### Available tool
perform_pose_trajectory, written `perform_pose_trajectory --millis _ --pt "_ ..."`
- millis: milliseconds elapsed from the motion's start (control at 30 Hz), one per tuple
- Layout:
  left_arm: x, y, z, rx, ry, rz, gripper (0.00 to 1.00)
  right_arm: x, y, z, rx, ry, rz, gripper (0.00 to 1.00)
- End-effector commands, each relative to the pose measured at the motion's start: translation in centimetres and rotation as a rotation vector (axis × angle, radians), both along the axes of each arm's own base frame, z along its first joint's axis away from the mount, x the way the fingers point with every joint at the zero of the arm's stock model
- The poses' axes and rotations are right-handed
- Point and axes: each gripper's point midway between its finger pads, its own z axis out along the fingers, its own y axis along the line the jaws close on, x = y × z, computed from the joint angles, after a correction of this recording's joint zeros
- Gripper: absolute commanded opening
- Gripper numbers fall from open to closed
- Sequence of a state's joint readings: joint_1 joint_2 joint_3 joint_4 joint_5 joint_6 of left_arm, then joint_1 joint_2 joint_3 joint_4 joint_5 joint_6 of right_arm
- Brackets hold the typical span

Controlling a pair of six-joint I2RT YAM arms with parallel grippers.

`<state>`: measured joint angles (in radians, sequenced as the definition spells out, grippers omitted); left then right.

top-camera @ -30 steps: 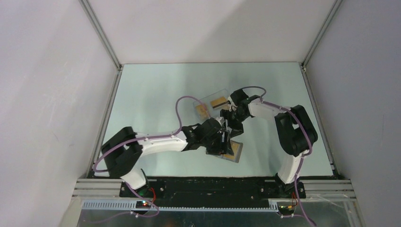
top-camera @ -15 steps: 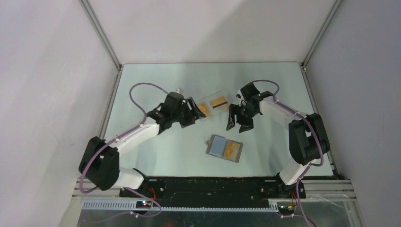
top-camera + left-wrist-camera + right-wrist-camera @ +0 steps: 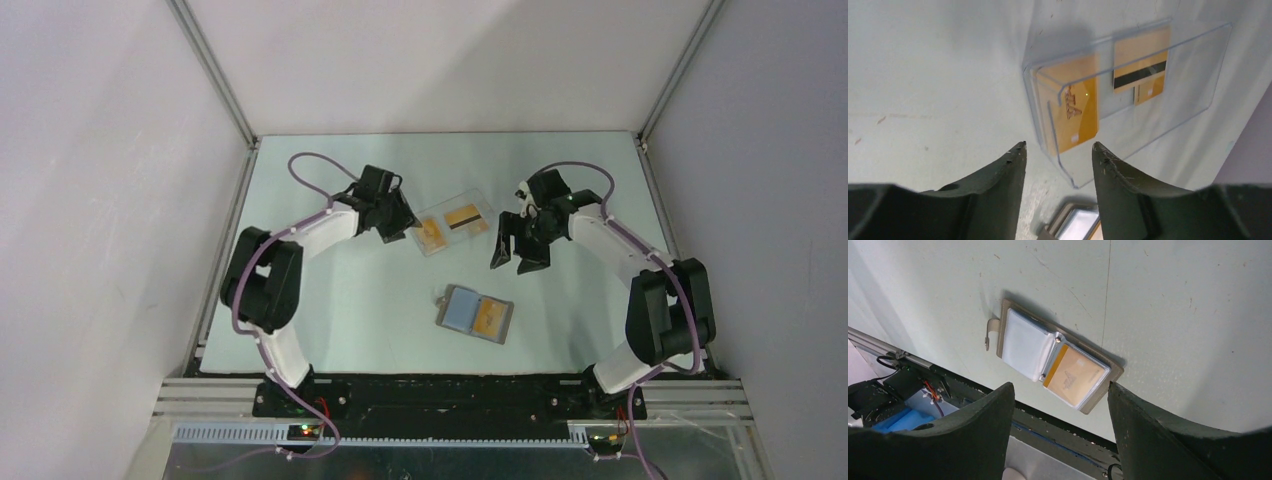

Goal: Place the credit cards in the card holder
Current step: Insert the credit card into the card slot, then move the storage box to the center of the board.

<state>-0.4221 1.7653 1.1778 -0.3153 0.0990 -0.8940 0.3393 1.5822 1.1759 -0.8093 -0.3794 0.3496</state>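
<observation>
The card holder (image 3: 462, 308) lies open near the front middle of the table, with one orange credit card (image 3: 488, 318) in its right pocket. The right wrist view shows it open too (image 3: 1023, 345), the card (image 3: 1077, 375) behind clear plastic. Three more credit cards, one with a dark stripe (image 3: 1140, 67) and one partly under it, lie inside a clear plastic box (image 3: 1188, 75). My left gripper (image 3: 1058, 147) hovers open and empty just short of the box's near corner. My right gripper (image 3: 1060, 387) hangs open and empty to the right of the box, behind the holder.
The clear box (image 3: 480, 208) sits behind the holder, between my left gripper (image 3: 405, 226) and my right gripper (image 3: 515, 260). Aluminium frame rails and grey walls bound the table. The black base rail (image 3: 450, 395) runs along the near edge.
My left arm has swung from over the card holder to the back left, beside the clear box. My right gripper has drifted a little right. The holder now lies uncovered.
</observation>
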Motion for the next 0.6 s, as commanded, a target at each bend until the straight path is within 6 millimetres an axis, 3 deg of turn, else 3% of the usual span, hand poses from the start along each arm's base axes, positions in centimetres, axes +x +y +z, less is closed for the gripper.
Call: perform_pose_trajectory --millis 0,100,300,433,567 --pt "2.4 -0.2 0.0 0.039 -0.031 -0.030 0.51 -0.3 -0.4 2.0 0.029 -0.044 0.011 0.72" --pt "3.0 -0.6 -1.4 0.055 0.001 -0.051 0.48 -0.2 -0.6 2.4 0.041 -0.055 0.005 0.72" --pt "2.1 -0.6 -4.0 0.077 0.063 -0.083 0.39 0.2 -1.0 2.8 0.050 -0.074 0.006 0.72" --pt "1.0 -1.3 -4.0 0.087 0.057 -0.132 0.28 0.4 -1.2 3.0 0.049 -0.091 0.008 0.72" --pt "-0.3 -3.0 -3.2 0.094 0.032 -0.199 0.10 0.9 -1.2 3.7 0.048 -0.116 0.013 0.72"
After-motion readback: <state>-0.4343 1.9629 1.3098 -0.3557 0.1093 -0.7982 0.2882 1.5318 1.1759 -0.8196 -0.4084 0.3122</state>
